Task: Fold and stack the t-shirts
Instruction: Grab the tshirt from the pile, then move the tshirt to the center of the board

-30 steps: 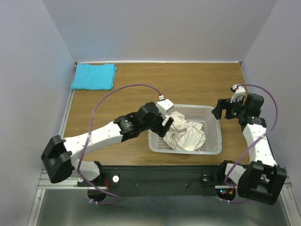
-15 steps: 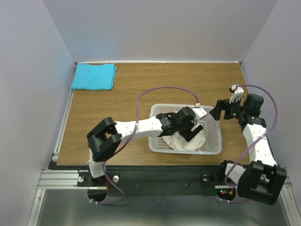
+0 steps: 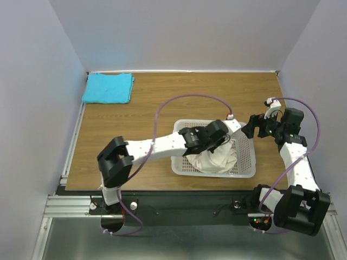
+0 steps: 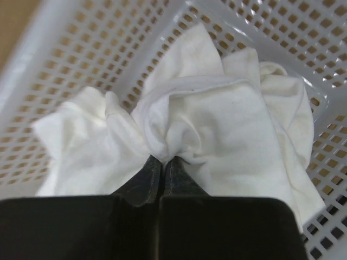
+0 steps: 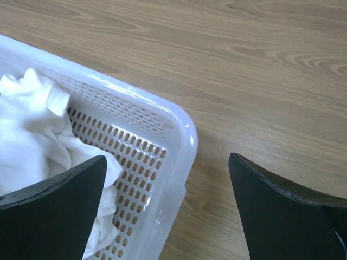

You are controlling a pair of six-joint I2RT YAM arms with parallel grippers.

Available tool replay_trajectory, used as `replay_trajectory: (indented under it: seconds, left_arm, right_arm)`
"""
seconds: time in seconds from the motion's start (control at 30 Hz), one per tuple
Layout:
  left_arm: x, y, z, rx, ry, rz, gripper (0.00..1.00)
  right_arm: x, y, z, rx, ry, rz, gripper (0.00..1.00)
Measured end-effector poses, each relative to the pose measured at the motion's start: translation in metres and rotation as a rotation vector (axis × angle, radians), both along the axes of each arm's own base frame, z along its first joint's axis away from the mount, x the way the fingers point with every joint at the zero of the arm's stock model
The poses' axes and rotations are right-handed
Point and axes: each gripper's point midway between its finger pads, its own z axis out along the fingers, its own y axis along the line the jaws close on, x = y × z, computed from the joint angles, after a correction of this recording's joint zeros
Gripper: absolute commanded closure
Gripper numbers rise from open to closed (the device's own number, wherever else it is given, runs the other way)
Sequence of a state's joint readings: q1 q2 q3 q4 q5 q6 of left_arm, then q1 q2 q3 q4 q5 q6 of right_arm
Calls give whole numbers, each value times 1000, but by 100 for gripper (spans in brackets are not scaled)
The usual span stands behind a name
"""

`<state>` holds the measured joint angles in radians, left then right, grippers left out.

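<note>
The crumpled cream-white cloth t-shirt [image 4: 233,124] is lying in the white plastic mesh basket [image 4: 65,49], bunched at the tips of the left gripper [image 4: 162,161], whose jaws are clenching a fold of it. The right gripper [image 5: 167,162] is hovering spread wide over the basket's far right corner, holding nothing. The folded turquoise-blue t-shirt [image 3: 108,88] is resting at the far left corner of the wooden table [image 3: 162,103].

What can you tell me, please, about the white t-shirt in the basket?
The cream-white t-shirt is soft, plain cloth, unfolded and crumpled into a heap with a stitched hem showing. It lies inside the white mesh basket, resting on its floor and against a wall. The left claw is shut on a bunched fold near the middle of the heap; nothing else touches it.
</note>
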<state>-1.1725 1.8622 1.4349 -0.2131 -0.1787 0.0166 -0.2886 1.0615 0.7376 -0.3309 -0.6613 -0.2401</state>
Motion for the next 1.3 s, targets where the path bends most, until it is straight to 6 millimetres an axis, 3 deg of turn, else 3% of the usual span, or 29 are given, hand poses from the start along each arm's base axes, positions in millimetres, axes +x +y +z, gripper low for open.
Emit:
replay_trajectory:
  seconds: [0.03, 0.1, 0.17, 0.23, 0.37, 0.43, 0.57, 0.63, 0.77, 0.87, 0.97, 1.03, 1.13, 1.2, 1.3]
  left_arm:
    - [6, 4, 22, -14, -40, 15, 100]
    - [20, 3, 86, -101, -122, 40, 100]
    - [38, 4, 167, -236, -227, 77, 100]
    - [54, 18, 254, -374, -349, 129, 100]
    - [68, 88, 423, -639, -619, 288, 100]
    - [69, 130, 486, -739, -744, 380, 100]
    - [66, 192, 553, -866, -904, 524, 100]
    - [67, 210, 570, -898, -963, 573, 100]
    - [84, 223, 571, -873, -1015, 634, 100]
    - [112, 219, 546, -792, -1007, 663, 100]
    - [153, 211, 488, -663, -947, 681, 100]
    - [184, 206, 430, -559, -865, 686, 100]
    - [212, 202, 356, -438, -747, 675, 100]
    - [221, 199, 312, -382, -664, 662, 100]
    - [218, 181, 275, -392, -556, 604, 100]
  right_arm:
    - [0, 0, 0, 0, 0, 0, 0]
    - [0, 0, 0, 0, 0, 0, 0]
    - [0, 0, 0, 0, 0, 0, 0]
    - [0, 0, 0, -1, 1, -1, 0]
    - [0, -1, 0, -2, 1, -3, 0]
    - [0, -1, 0, -4, 1, -5, 0]
    - [0, -2, -1, -4, 2, -7, 0]
    - [0, -2, -1, -4, 3, -7, 0]
    - [1, -2, -4, -2, 14, -9, 0]
    - [1, -2, -4, -3, 14, -10, 0]
    - [1, -2, -4, -3, 15, -10, 0]
    - [1, -2, -4, -3, 15, -11, 0]
    - [1, -3, -4, -4, 15, -11, 0]
    - [1, -3, -4, -4, 14, -11, 0]
    - [1, -3, -4, -4, 14, -13, 0]
